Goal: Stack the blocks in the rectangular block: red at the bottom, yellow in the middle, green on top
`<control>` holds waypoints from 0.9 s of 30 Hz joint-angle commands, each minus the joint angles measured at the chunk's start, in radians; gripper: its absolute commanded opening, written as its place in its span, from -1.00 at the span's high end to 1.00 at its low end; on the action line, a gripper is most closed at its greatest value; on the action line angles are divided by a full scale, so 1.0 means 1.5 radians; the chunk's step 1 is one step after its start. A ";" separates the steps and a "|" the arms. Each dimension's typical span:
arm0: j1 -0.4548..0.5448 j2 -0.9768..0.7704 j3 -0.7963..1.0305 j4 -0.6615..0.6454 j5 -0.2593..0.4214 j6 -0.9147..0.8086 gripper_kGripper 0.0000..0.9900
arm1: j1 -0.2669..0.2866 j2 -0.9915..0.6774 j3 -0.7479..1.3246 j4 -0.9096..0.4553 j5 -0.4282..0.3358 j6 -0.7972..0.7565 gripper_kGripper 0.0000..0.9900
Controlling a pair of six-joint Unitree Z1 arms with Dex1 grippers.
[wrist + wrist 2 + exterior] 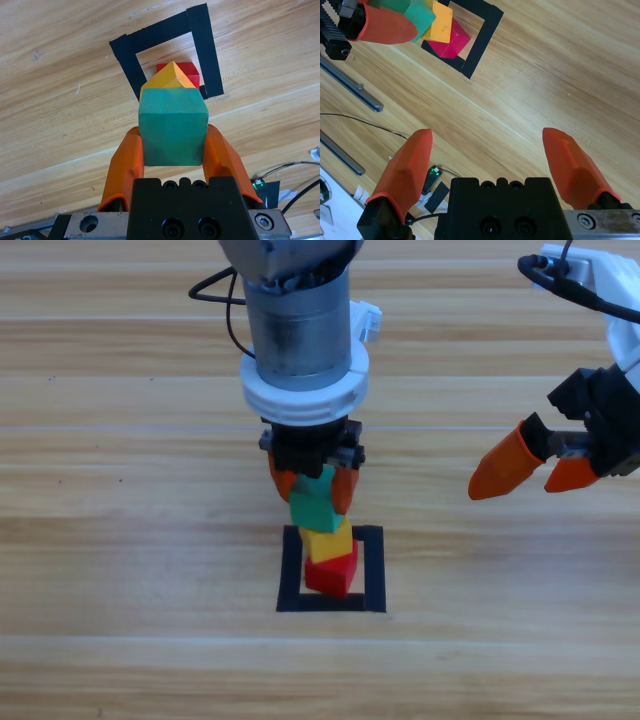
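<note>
I have the left pincer (315,490) clamped on the green cube (316,504), its orange jaws pressing either side, right above the stack. The green cube sits on or just over the yellow cube (329,539); I cannot tell whether they touch. The yellow cube rests on the red cube (332,572), which stands inside the black tape square (290,570) on the wooden table (120,570). My right pincer (530,468) waits off at the right, well apart from the stack, jaws spread wide with nothing between them
</note>
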State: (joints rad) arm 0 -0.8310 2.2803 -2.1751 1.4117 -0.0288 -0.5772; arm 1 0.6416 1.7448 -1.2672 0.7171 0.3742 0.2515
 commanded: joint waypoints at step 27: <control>-0.013 -0.032 0.005 0.002 0.002 0.029 -1.00 | -0.016 -0.041 0.026 -0.010 0.014 -0.002 -0.97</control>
State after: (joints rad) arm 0 -0.8310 2.2781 -2.1783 1.4116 -0.0288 -0.5572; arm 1 0.6416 1.7436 -1.2540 0.7171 0.3755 0.2514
